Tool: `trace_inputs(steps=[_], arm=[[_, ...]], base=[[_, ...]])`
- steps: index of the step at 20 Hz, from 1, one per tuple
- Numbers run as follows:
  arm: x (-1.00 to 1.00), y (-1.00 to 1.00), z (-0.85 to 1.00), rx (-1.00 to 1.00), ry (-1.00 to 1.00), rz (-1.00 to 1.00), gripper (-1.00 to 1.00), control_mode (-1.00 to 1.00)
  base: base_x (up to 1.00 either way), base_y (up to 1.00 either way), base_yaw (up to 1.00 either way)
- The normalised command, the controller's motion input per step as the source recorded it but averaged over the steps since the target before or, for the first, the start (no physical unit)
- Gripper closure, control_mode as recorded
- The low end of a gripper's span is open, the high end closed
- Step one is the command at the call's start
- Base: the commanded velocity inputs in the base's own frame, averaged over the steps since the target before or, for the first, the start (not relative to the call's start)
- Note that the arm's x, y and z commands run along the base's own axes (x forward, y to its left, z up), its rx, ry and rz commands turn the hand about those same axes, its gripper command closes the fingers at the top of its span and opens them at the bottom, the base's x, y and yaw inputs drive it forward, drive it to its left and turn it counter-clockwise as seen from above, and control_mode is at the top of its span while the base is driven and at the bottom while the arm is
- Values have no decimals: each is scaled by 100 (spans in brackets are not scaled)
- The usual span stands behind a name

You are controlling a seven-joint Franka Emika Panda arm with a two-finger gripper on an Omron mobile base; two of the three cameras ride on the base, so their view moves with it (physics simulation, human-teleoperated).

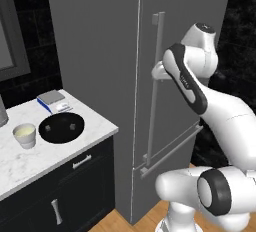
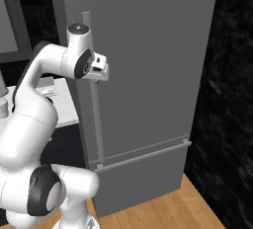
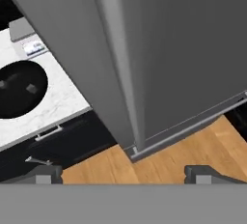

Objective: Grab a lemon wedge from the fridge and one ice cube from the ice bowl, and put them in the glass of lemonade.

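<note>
The fridge (image 1: 100,66) stands shut, filling the middle of the left base view; its long bar handle (image 1: 154,91) runs down the door right of centre; a second bar lies crosswise low down, above the lower drawer. The gripper (image 2: 102,70) sits just beside the upper part of that handle, in the upper left of the right base view; in the hand view its two tips rise at the bottom corners, set wide apart with nothing between them, the fridge's edge running down the middle of the frame; whether a finger touches the bar I cannot tell. On the marble counter (image 1: 95,123) at lower left of the left base view rests the bowl (image 1: 61,127), black and shallow, with two small cubes (image 3: 31,89) inside; the cup (image 1: 24,135) stands just beside it to the left, pale liquid inside; a small scale (image 1: 54,100) sits behind the bowl near the fridge wall; wooden floor (image 3: 159,162) shows below the fridge.
</note>
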Motion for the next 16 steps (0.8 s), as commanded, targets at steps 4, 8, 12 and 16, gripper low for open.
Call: trace_inputs(steps=[4, 8, 12, 16], arm=[[95, 7, -3, 0, 0, 0, -100, -100], [91, 0, -26, 2, -2, 4, -100, -100], [30, 0, -32, 2, -7, 13, -100, -100], [0, 0, -31, 0, -13, 10, -100, -100]], base=[[0, 0, 0], [0, 0, 0], [0, 0, 0], [0, 0, 0]])
